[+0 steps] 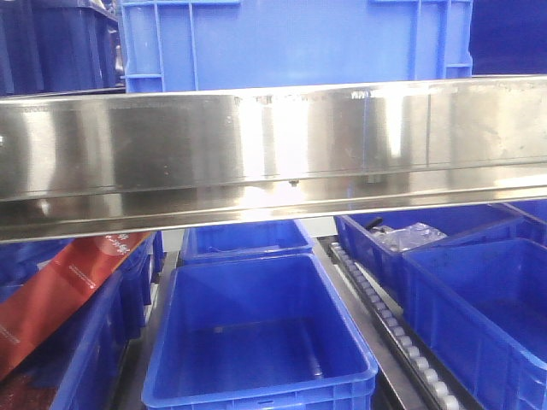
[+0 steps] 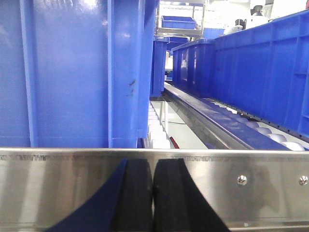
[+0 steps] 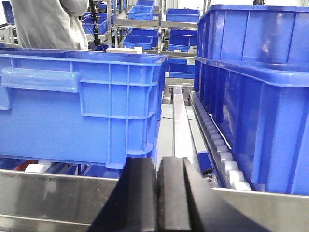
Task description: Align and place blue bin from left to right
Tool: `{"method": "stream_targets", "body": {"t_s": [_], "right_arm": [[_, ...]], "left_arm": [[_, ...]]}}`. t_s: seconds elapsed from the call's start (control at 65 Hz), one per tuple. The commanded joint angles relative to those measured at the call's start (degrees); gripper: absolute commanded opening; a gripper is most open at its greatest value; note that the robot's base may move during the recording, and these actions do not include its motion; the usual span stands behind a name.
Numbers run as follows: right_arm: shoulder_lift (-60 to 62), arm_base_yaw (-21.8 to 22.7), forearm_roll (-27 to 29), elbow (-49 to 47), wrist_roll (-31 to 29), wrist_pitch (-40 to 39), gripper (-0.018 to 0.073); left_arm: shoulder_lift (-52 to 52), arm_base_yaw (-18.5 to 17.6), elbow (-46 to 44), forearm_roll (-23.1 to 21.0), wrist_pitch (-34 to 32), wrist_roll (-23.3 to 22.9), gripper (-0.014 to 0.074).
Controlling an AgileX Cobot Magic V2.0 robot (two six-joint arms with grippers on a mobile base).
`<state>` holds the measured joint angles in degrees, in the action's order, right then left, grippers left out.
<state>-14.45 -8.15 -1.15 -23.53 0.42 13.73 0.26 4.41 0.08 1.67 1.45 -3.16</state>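
Note:
The blue bin is a light bright-blue ribbed crate on the upper shelf, just behind the steel front rail. Its wall fills the left of the left wrist view. In the right wrist view its handled end stands on the left. My left gripper is shut and empty, low in front of the rail, right of the bin's corner. Below the bin's right corner, my right gripper is also shut with nothing in it. Neither gripper shows in the front view.
Darker blue bins sit on the lower level, one holding a red carton, another a plastic bag. Roller tracks run between lanes. More blue bins stand to the right. A person stands behind.

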Motion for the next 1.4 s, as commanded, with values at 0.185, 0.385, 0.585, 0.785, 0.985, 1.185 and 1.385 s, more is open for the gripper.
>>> {"method": "stream_targets", "body": {"t_s": [0.185, 0.385, 0.585, 0.785, 0.985, 1.185, 1.385], "right_arm": [[0.42, -0.08, -0.60, 0.15, -0.42, -1.77, -0.0079], [0.81, 4.22, 2.89, 0.43, -0.77, -0.38, -0.0079], [4.43, 11.85, 7.76, 6.46, -4.47, -3.33, -0.0079], [11.29, 12.83, 8.19, 16.87, -4.47, -6.19, -0.0079], [14.45, 12.83, 7.97, 23.53, -4.47, -10.78, -0.0079], [14.45, 12.83, 7.78, 23.53, -4.31, -9.86, -0.0079], [14.45, 12.83, 3.07, 23.53, -4.31, -11.71, -0.0079]], "left_arm": [[-0.26, 0.18, -0.08, -0.30, -1.09, 0.07, 0.0004], [-0.26, 0.18, -0.08, -0.30, -1.09, 0.07, 0.0004], [-0.26, 0.18, -0.08, -0.30, -1.09, 0.07, 0.0004], [-0.26, 0.18, -0.08, -0.30, -1.09, 0.07, 0.0004], [-0.26, 0.18, -0.08, -0.30, -1.09, 0.07, 0.0004], [-0.26, 0.18, -0.08, -0.30, -1.09, 0.07, 0.0004], [-0.26, 0.18, -0.08, -0.30, -1.09, 0.07, 0.0004]]}}
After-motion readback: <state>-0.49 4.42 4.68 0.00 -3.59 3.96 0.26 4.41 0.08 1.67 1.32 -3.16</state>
